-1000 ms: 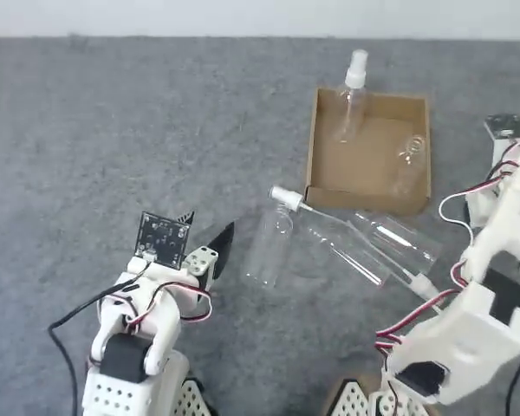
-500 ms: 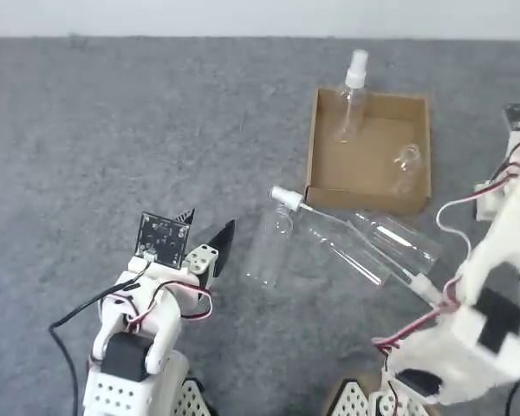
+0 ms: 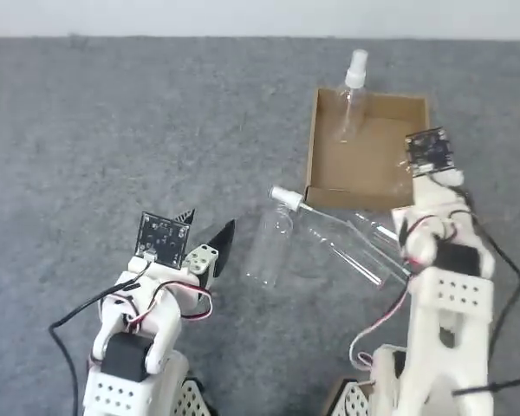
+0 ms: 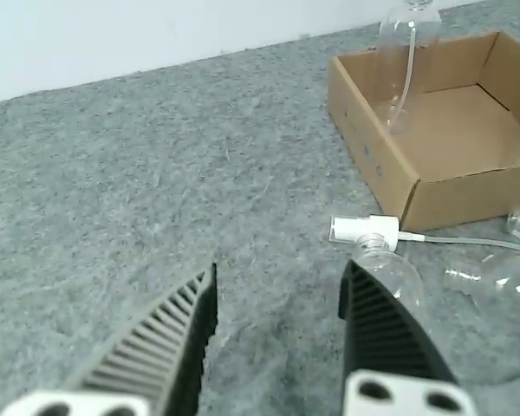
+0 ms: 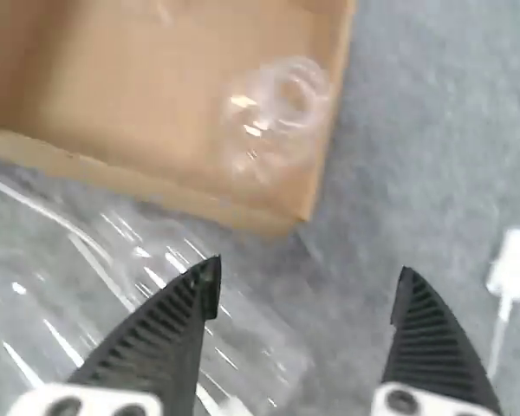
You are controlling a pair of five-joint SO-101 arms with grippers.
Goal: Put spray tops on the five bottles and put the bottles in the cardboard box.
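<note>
The loose white plastic spray top (image 5: 511,264) lies alone on the grey felt counter (image 3: 139,121), off past the right side of the shallow brown cardboard box (image 3: 310,147). Inside the box, near its right wall, a clear topless plastic bottle (image 5: 273,108) seems to stand mouth up. A clear capped bottle (image 3: 351,95) stands in the far left corner. Just in front of the box, three clear plastic bottles (image 3: 269,247) lie on their sides. A second white sprayer head (image 3: 286,197) rests at their necks, and I cannot tell whether it is seated in one.

The right gripper (image 5: 308,303) hangs over the box's near right corner, jaws spread and holding nothing. The left gripper (image 4: 282,334) is likewise released and empty, low over the counter beside the nearest lying bottle.

The step in hand looks like moving the open right gripper away from the loose top. To pick up the top later, the right gripper should pinch the stout white head rather than the thin dip tube, which would bend or slip. Carried with the tube hanging straight down, the top can thread cleanly into a bottle mouth. For the lying bottles, the left gripper should stand one upright and hold its body steady. Otherwise the light plastic will likely roll or tip when the top is pressed on.
</note>
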